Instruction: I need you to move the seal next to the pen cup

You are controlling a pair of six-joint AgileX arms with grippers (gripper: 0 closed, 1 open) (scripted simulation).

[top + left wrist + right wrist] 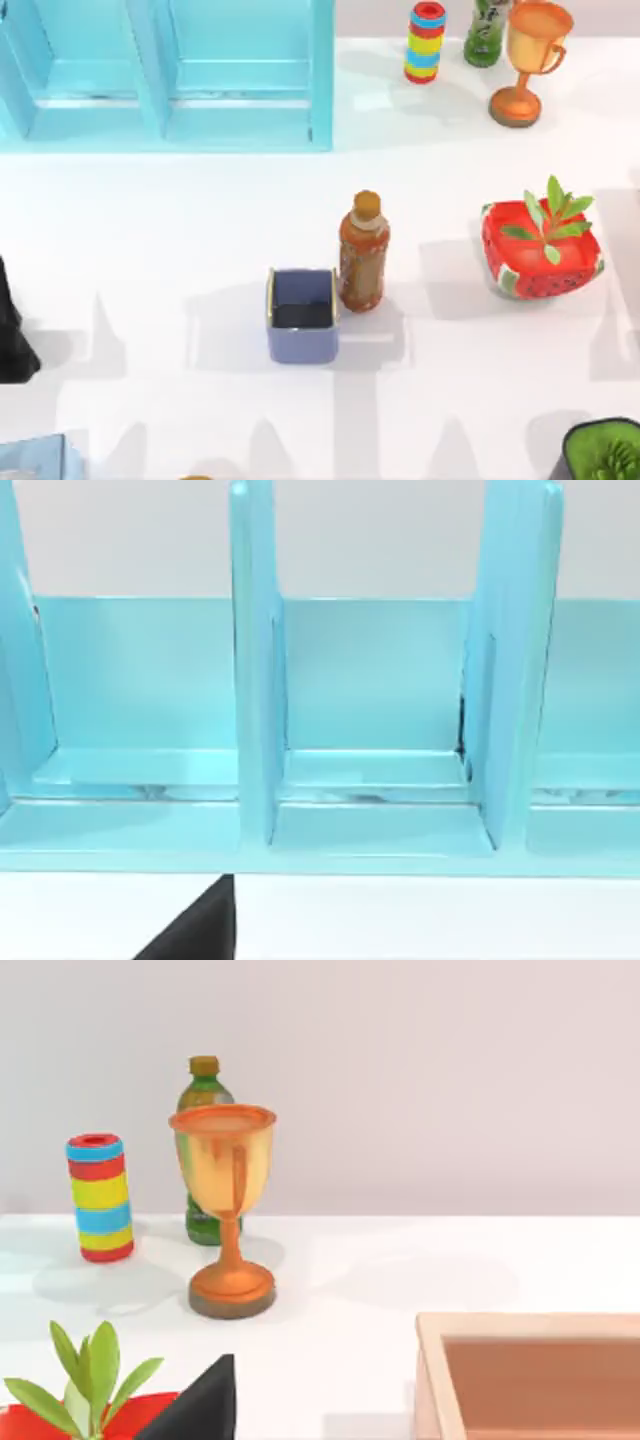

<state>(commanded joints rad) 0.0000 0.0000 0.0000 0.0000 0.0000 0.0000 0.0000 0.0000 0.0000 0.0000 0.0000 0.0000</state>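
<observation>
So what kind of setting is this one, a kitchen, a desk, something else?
Likely a rendered desk or office tabletop, not a kitchen: a white table with a light blue shelf organizer at the back, a blue pen cup, plus odd clutter like a trophy cup and a watermelon-patterned planter.

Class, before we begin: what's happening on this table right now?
No arm is working near the pen cup at this moment. It stands mid-table with a brown bottle upright close against its right side. The left arm sits at the table's left edge, and its wrist camera faces a blue shelf unit. The right wrist camera faces an orange trophy at the back of the table.
</observation>
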